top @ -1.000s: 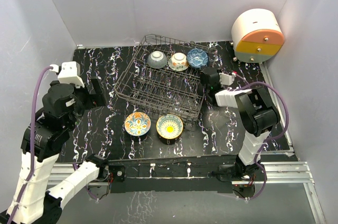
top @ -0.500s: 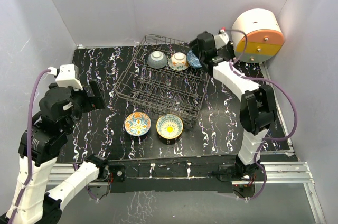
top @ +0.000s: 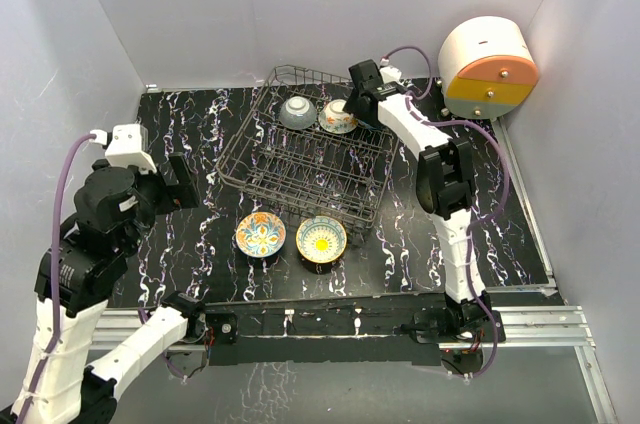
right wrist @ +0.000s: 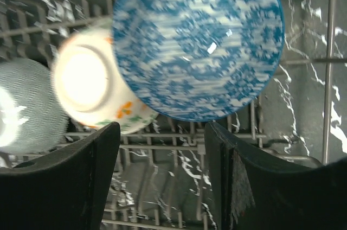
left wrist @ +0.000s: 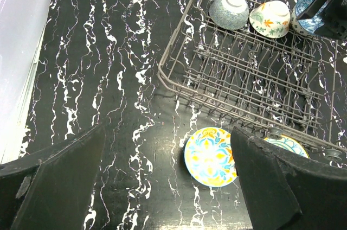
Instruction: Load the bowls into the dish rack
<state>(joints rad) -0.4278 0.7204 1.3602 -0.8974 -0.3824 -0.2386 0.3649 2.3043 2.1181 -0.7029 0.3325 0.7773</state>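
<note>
Dish rack (top: 310, 159): sits mid-table towards the back, on the black white-veined table (top: 200, 134).

Far row of the rack holds three bowls side by side, all tipped on edge:
- speckled grey bowl (top: 297, 111), leftmost
- orange-green floral bowl (top: 338, 116), touching it on the right
- blue bowl (right wrist: 198, 43), last in line, painted inside facing your right wrist camera and overlapping the floral one

Two bowls are not yet loaded. The orange-blue floral bowl (top: 260, 234) and the yellow sunflower bowl (top: 321, 238) lie upright on the table, just beside the rack's near edge and close to each other.

Right gripper (top: 358, 99): reached over the rack's back right corner, right at the blue bowl. Fingers (right wrist: 87, 176) spread wide, nothing between them. The wrist view is smeared, so you cannot tell whether a finger brushes the rim.

Left gripper (top: 183, 180): hangs over the left of the table, well apart from the rack. Its fingers are wide apart and empty, and it looks towards the orange-blue bowl.

Step, as I read it: blue bowl is about to be gripped again and adjusted, third of five. Your next move calls for closing the right gripper on the blue bowl again. Then take a table bowl by its rim; the left arm is better placed for that.

Writing: none readable. The round white, orange and yellow container (top: 488, 69) at back right shows no label.
</note>
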